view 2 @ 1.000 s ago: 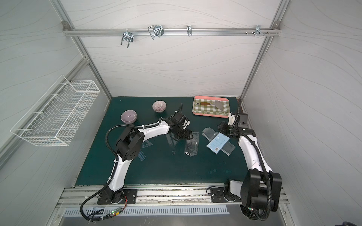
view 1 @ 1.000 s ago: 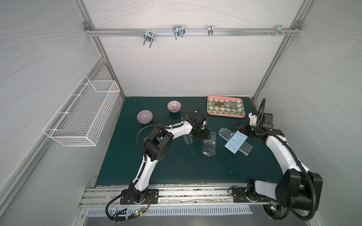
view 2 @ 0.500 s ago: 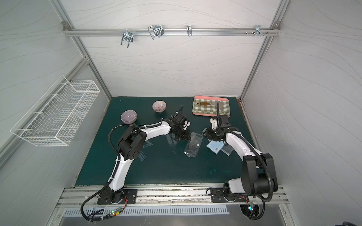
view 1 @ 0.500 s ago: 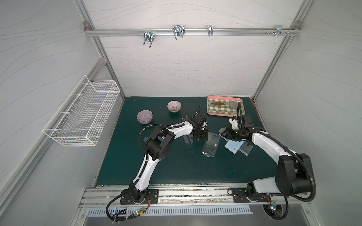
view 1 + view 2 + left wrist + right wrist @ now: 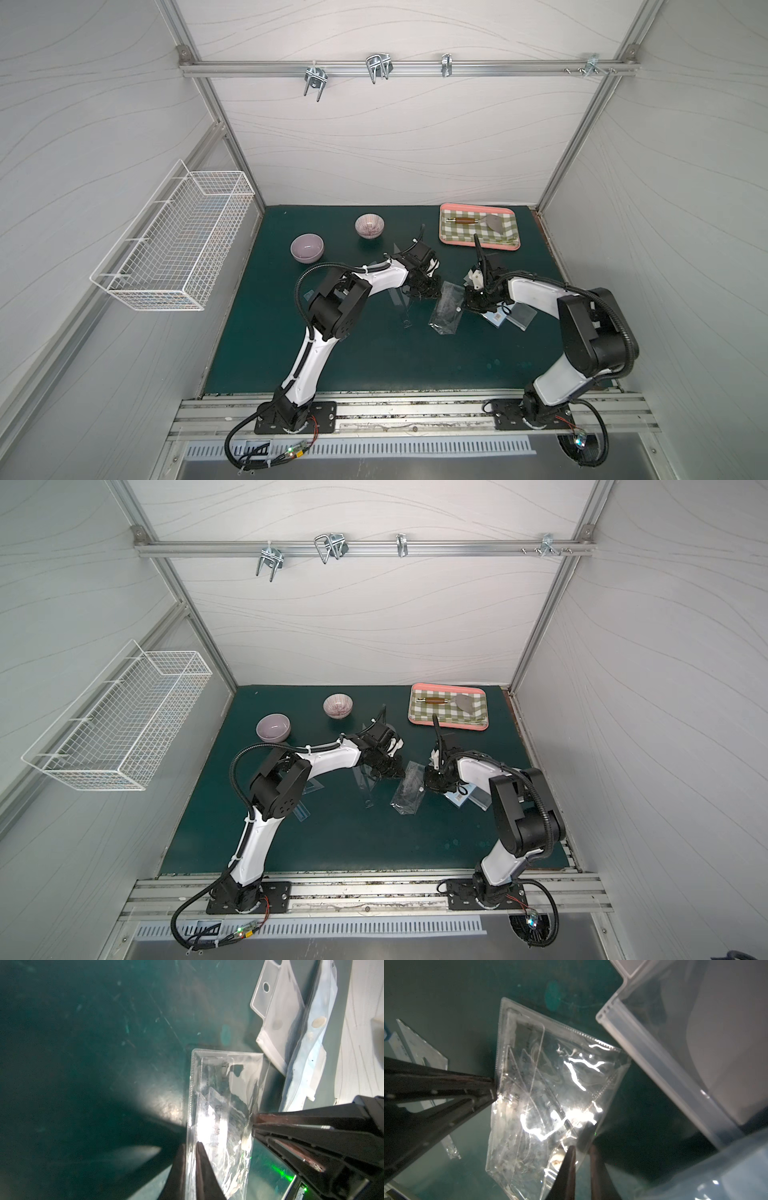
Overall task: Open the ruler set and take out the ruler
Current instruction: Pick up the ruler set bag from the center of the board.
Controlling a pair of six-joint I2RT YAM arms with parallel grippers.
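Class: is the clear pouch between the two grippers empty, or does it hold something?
Not empty: rulers with scale marks show through the clear pouch, which the left gripper and right gripper pinch at opposite sides.

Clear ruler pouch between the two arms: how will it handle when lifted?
Probably floppy and light: the clear pouch is thin, wrinkled film. Its glossy glare suggests it is slippery. The rulers inside may stiffen it partly.

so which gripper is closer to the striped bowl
Left. The left gripper grips the clear pouch on the side nearer the striped bowl; the right gripper grips its far side.
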